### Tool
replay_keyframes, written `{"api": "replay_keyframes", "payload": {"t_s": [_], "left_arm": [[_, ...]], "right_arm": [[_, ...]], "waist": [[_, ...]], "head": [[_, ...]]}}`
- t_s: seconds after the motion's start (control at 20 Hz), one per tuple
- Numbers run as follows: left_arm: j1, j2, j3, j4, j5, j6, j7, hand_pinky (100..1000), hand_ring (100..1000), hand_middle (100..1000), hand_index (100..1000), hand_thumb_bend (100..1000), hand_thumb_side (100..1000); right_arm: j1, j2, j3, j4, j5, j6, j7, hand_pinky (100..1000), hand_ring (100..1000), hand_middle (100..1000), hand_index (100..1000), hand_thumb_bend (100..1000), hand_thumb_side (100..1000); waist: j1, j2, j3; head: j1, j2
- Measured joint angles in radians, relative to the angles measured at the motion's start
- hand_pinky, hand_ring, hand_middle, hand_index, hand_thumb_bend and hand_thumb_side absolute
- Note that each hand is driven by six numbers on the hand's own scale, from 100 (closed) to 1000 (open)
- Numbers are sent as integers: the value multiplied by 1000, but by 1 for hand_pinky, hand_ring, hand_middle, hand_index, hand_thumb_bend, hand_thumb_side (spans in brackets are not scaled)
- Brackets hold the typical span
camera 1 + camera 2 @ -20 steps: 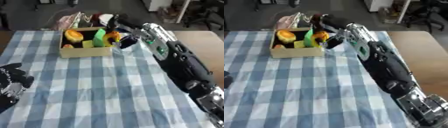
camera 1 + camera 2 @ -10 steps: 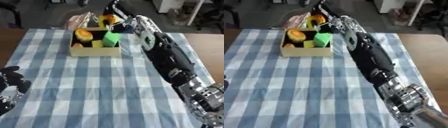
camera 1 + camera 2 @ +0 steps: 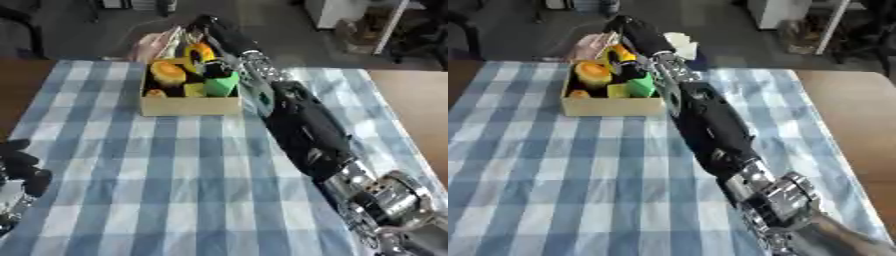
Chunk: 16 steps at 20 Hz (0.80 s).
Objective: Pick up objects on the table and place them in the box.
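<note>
A cardboard box (image 3: 188,105) stands at the far middle of the checked cloth. It holds an orange round thing (image 3: 168,72), a green block (image 3: 222,84) and small yellow and orange pieces. My right arm stretches from the lower right up to the box. My right hand (image 3: 215,35) hangs over the box's far right corner, fingers curled on a yellow and orange thing (image 3: 199,52) just above the contents. In the left eye view my left hand (image 3: 21,169) hovers open at the lower left edge, holding nothing.
A pink and white bag-like thing (image 3: 156,44) lies just behind the box, and a white thing (image 3: 681,44) beside it. The blue and white checked cloth (image 3: 149,180) covers the table. Bare wood (image 3: 411,100) shows at the right.
My right hand has gone from the box's right side up to over its far corner. The whole picture has shifted, so the camera moved. My left hand has shifted a little.
</note>
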Motion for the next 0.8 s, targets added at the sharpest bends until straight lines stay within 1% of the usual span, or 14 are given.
{"api": "replay_keyframes", "payload": {"t_s": [0.05,0.2,0.25,0.3,0.45,0.55,0.6,0.65,0.8], "left_arm": [[-1,0,-2,0,1,0,0,678,594,574,797,590,519],[-3,0,-2,0,2,-1,-1,677,593,573,797,590,519],[-3,0,-2,0,2,-1,-1,677,593,573,797,585,515],[-3,0,-2,0,2,-1,-1,677,593,573,797,590,519],[-3,0,-2,0,2,-1,0,677,592,572,796,588,519],[-3,0,-1,0,2,0,1,677,592,572,796,586,520],[-3,0,0,1,2,1,3,677,592,572,796,570,519],[-3,0,3,1,2,1,5,677,592,572,795,585,520],[-4,0,11,3,1,2,14,676,592,571,795,584,519]], "right_arm": [[1,6,0,7,29,-3,2,811,854,883,914,287,419],[9,16,0,16,85,-19,17,807,847,872,906,274,399],[9,17,0,16,93,-24,20,805,842,867,904,227,417],[9,17,1,16,96,-28,21,805,842,867,904,258,385],[9,16,8,4,92,-47,22,801,834,852,893,195,327],[8,14,18,-18,73,-63,25,795,827,842,883,174,303],[8,12,22,-32,55,-70,27,787,825,840,879,100,367],[8,8,26,-46,28,-76,31,782,822,836,875,175,290],[10,-14,43,-103,-107,-87,47,774,819,831,876,164,302]], "waist": [[0,0,0],[0,0,0],[0,0,-1],[0,0,-4],[0,0,-16],[0,0,-27],[0,0,-34],[0,0,-41],[0,1,-68]], "head": [[0,0],[-1,0],[0,0],[0,0],[2,-1],[7,-1],[10,-1],[14,-1],[30,-1]]}}
